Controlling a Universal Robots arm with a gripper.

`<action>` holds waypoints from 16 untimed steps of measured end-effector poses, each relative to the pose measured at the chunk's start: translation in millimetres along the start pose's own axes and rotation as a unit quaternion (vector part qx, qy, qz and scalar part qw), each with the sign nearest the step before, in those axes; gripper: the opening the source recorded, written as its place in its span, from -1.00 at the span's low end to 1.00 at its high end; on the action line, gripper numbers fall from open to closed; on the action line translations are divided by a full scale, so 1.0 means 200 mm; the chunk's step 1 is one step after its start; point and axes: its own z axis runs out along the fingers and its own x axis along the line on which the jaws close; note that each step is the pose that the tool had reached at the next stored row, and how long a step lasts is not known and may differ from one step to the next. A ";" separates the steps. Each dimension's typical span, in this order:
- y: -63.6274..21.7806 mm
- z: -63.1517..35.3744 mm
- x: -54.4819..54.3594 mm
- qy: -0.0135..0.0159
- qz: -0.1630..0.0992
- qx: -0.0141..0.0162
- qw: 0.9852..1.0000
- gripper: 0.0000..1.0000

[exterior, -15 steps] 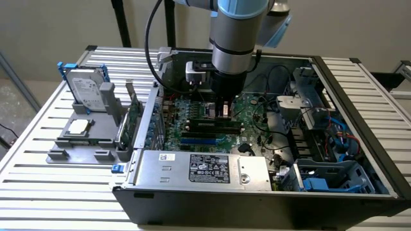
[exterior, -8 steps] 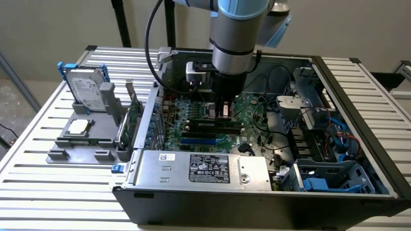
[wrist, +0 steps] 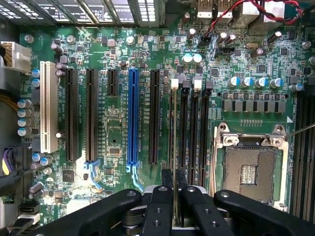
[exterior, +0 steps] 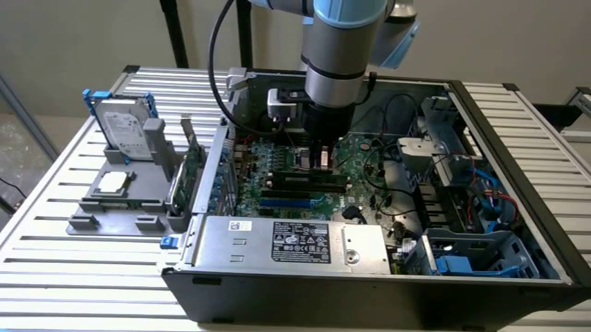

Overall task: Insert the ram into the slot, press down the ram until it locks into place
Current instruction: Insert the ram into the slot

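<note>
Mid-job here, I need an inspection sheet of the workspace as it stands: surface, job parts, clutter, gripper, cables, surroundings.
Surface: slatted metal table carrying an open computer case.
Job's things: the ram stands edge-on, in line with the slot nearest the blue socket. Whether it is seated cannot be told.
Clutter: grey fixture beside the case, on the exterior view's left, with a hard drive and a processor chip.
Gripper: the gripper is shut on the ram, down inside the case.
Cables: red and black wires at the board's edge; black cable along the arm.
Surroundings: plain wall behind the table.
</note>
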 end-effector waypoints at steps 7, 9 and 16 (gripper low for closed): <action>0.001 0.003 0.00 0.000 0.009 0.000 1.000 -0.73; 0.001 0.004 0.00 0.000 0.009 0.000 1.000 -0.73; 0.007 0.009 0.00 0.000 0.009 0.003 1.000 -0.73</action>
